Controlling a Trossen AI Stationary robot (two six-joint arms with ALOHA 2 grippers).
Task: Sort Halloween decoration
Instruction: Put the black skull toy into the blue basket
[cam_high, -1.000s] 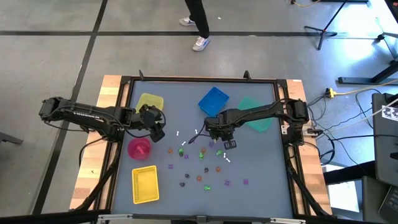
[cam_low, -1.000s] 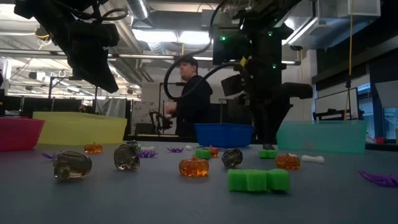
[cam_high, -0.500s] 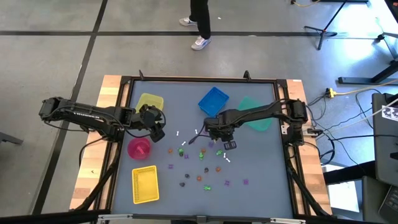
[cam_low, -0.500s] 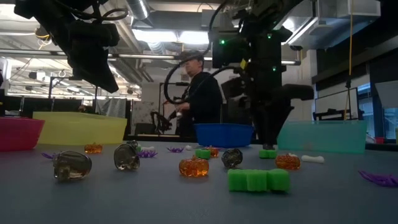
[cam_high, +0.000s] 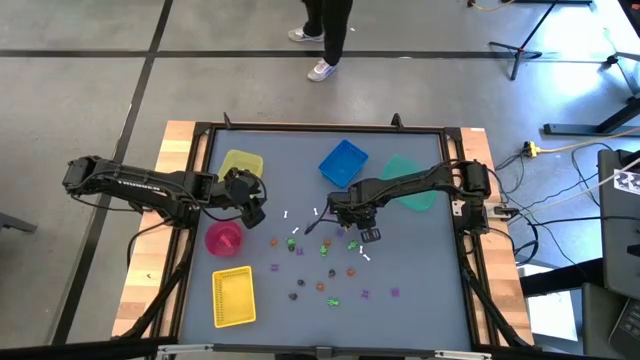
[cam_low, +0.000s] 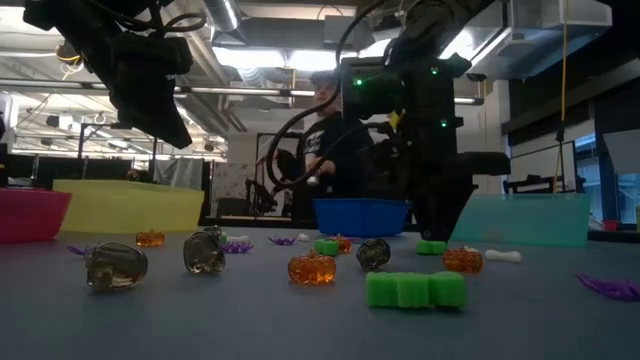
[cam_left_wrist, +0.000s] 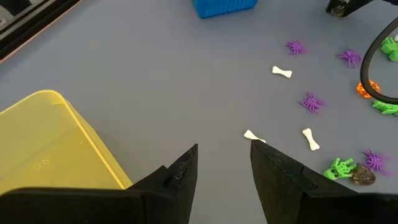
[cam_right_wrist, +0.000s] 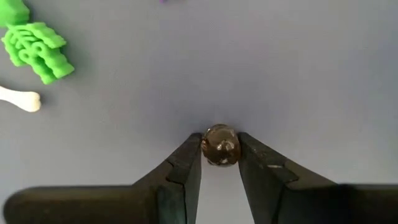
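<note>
Small Halloween trinkets (cam_high: 325, 265) lie scattered on the grey table: purple spiders, white bones, orange pumpkins (cam_low: 311, 268), green figures (cam_low: 415, 289) and dark skulls (cam_low: 117, 266). My right gripper (cam_high: 350, 232) points down over the middle of the scatter, low over the table (cam_low: 435, 228), shut on one dark skull (cam_right_wrist: 219, 144). A green figure (cam_right_wrist: 37, 46) and a white bone (cam_right_wrist: 18, 99) lie close by. My left gripper (cam_left_wrist: 224, 158) hangs open above the table beside the yellow tub (cam_high: 240, 166), with nothing between its fingers. My right gripper pinches the dark skull's two opposite sides (cam_right_wrist: 219, 144) between the free ends of its two fingers (cam_right_wrist: 186, 163). The fingers come from above, pointing down. I cannot tell whether the skull rests on the table or hangs just clear of it.
A blue bin (cam_high: 343, 163) and a teal bin (cam_high: 410, 185) stand at the far middle and right. A pink bowl (cam_high: 224, 238) and a yellow basket (cam_high: 233, 297) stand at the left. A person (cam_low: 335, 150) stands beyond the far edge.
My right gripper has sunk a little toward the table, still pointing down, its fingers unchanged. The person beyond the table has stayed in about the same place.
</note>
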